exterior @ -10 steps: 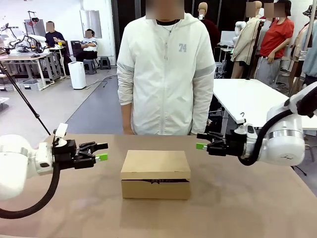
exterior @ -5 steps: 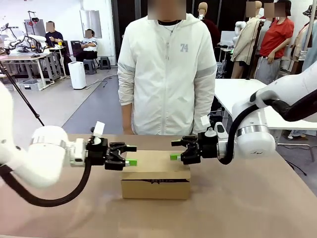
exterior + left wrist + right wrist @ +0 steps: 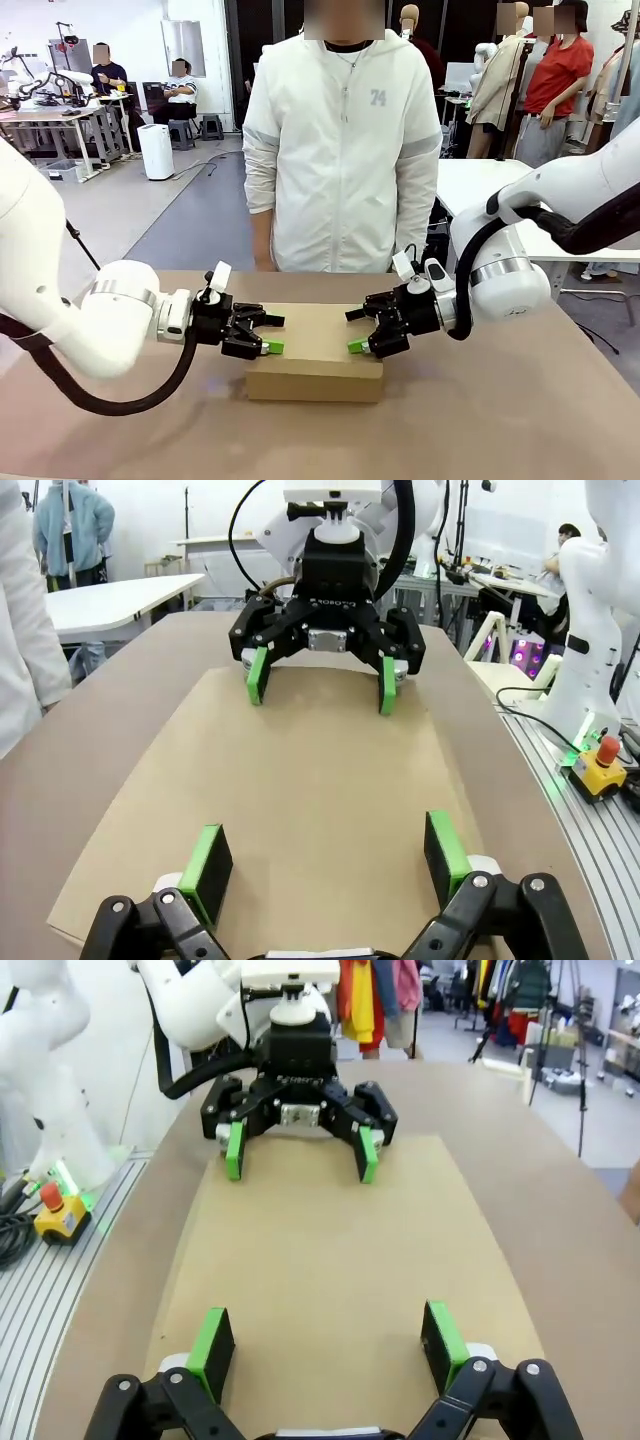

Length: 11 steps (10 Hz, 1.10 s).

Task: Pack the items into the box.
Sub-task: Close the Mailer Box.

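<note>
Front view: closed cardboard box point(image 3: 314, 352) at frame centre on brown table point(image 3: 500, 420), lid flap down. Left gripper point(image 3: 268, 335) at box's left end, right gripper point(image 3: 355, 332) at right end, both low over lid, facing each other. Both jaws spread wide, holding nothing. Person in white jacket point(image 3: 342, 150) stands behind table, upper centre. Left wrist view: green pads point(image 3: 208, 858) over lid near edge; opposite gripper at upper centre. Contact with lid cannot tell. Pouch, stapler not seen.
</note>
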Available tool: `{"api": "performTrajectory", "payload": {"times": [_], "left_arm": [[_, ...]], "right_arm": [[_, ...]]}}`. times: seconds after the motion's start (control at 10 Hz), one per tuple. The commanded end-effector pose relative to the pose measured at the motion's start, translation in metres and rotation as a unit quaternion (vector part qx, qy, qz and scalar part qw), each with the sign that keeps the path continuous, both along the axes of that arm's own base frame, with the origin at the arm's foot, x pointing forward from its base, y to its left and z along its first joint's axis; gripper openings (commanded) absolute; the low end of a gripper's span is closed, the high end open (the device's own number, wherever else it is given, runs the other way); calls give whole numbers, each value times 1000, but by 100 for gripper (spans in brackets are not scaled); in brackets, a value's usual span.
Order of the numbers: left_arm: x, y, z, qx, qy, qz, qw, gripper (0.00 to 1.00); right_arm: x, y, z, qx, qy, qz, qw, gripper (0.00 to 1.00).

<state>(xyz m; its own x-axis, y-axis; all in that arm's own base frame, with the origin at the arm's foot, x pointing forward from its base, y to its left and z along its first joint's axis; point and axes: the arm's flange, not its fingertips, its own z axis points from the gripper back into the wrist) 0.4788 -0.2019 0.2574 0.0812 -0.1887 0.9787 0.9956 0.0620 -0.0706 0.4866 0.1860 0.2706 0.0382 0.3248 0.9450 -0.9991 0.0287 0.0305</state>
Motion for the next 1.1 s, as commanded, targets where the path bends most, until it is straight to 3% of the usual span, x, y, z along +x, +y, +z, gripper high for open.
{"api": "performTrajectory", "payload": {"times": [0.0,0.3,0.4,0.5,0.6,0.7,0.9,1.0], "left_arm": [[4,4,-10,9,22,-8,1000,100],[1,7,4,-6,7,-7,1000,100],[-4,10,17,-15,-2,-5,1000,100],[-13,15,41,-16,7,13,1000,100],[-17,22,57,-36,46,28,998,100],[-26,36,83,-59,109,31,992,100],[-41,74,117,-74,194,78,975,100],[-49,98,125,-78,266,90,957,100]], "right_arm": [[9,5,-10,-29,27,1,999,100],[13,-3,-1,10,20,-17,1000,100],[16,-11,11,40,39,-29,998,100],[25,-18,26,66,125,-47,989,100],[28,-24,37,57,174,-63,981,100],[30,-38,57,61,215,-67,972,100],[23,-81,87,64,325,-105,938,100],[16,-111,93,48,403,-105,908,100]]}}
